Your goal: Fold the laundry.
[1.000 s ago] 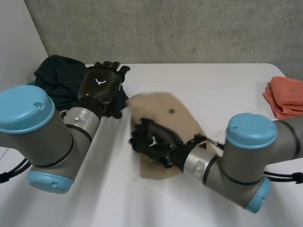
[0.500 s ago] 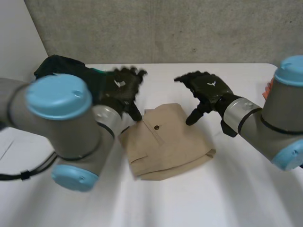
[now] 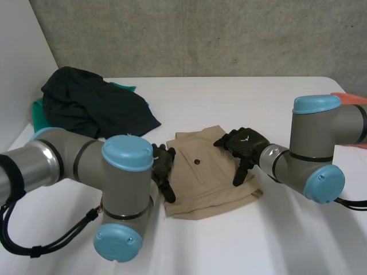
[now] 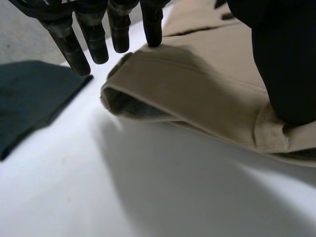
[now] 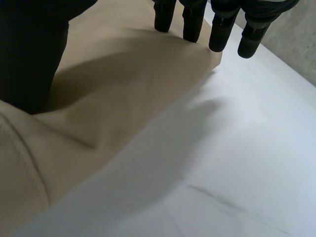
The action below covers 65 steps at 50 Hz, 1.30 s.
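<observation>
Orange cloth [image 3: 351, 97] half-hidden behind right arm [image 3: 321, 146]

Head cam: behind arms, looks down on counter [image 3: 241, 103]. Wrist cams: close, low along left fingers [image 4: 94, 42], right fingers [image 5: 165, 17], opposite sides of tan garment [image 3: 200, 183]; all share it.
</observation>
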### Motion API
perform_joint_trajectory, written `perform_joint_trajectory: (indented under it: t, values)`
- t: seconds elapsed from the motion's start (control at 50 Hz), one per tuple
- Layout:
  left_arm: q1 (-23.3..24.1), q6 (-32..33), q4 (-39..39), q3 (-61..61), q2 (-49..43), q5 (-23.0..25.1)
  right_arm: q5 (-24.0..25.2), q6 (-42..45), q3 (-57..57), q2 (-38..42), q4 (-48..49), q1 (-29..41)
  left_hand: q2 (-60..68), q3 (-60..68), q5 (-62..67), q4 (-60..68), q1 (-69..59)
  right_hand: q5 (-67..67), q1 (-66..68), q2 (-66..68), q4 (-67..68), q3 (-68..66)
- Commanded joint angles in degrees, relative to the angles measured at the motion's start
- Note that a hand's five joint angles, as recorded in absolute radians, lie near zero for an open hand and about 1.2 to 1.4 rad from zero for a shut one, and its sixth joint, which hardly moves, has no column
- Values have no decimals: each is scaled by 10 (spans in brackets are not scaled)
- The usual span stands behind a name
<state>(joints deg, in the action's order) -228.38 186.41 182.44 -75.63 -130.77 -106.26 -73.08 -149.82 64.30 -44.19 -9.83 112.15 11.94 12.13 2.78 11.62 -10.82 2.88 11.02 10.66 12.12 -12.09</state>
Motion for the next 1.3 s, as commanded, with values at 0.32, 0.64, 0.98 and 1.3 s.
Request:
perform_joint_trajectory:
  t: [0.32,0.64,0.98,1.3]
  values:
    - [-76,1,-23,116,147,329,0,14,405,-267,260,7,1,-1,-7,4,-12,-29,-10,-7,-21,21]
    - [-86,-1,-57,157,112,413,9,20,474,-168,536,28,0,-2,-9,3,-11,-29,-10,-7,-21,21]
    - [-87,-3,-56,154,113,405,12,8,340,-83,552,50,0,-2,-9,3,-11,671,690,693,679,-679]
    - [-88,-8,-22,168,149,403,-1,-135,176,-139,525,-33,0,-2,-9,3,-11,671,690,693,679,-679]
